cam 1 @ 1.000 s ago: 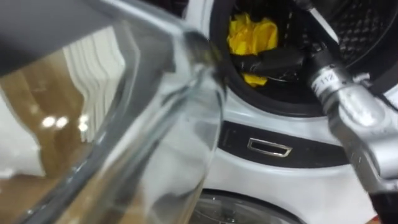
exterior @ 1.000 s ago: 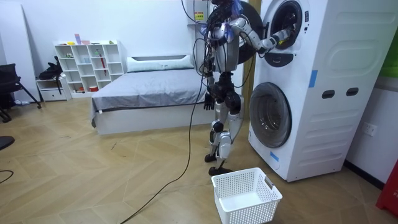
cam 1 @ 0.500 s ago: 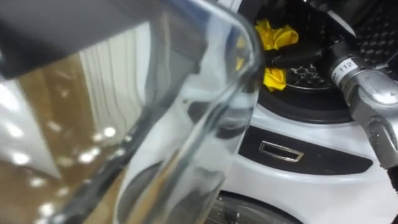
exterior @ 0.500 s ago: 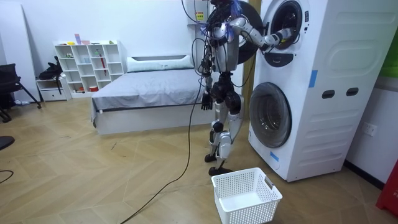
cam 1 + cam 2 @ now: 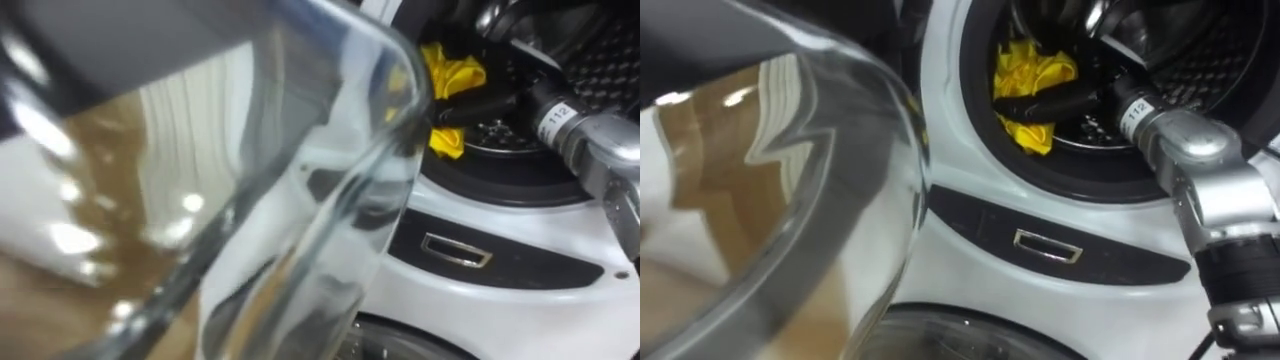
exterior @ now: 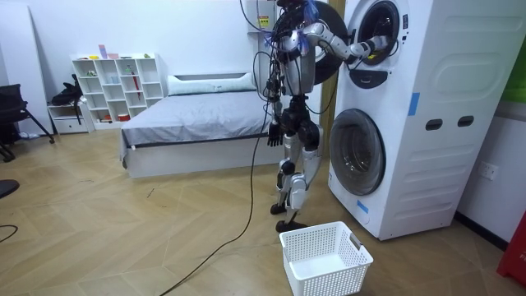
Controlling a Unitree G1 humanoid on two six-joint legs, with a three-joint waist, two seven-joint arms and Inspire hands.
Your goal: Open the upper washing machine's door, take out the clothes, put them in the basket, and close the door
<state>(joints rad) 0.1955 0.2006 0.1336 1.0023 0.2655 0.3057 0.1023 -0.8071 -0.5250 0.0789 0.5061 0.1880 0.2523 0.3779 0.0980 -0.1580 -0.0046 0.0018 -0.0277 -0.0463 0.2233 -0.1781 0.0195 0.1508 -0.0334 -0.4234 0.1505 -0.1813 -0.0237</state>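
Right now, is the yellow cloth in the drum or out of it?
In. The yellow cloth sits within the upper washing machine's opening, at the front of the drum, with the right hand across it.

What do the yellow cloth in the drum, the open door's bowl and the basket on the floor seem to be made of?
The yellow cloth: soft woven or knit fabric, matte; it crumples in folds.
The door bowl: clear glass, probably, glossy; it shows reflections and the floor through it.
The basket: white plastic, likely; moulded lattice walls.

Yellow cloth [image 5: 1035,68] partly behind right robot hand [image 5: 1050,100]; door glass [image 5: 330,200] blurred, edge-cropped.
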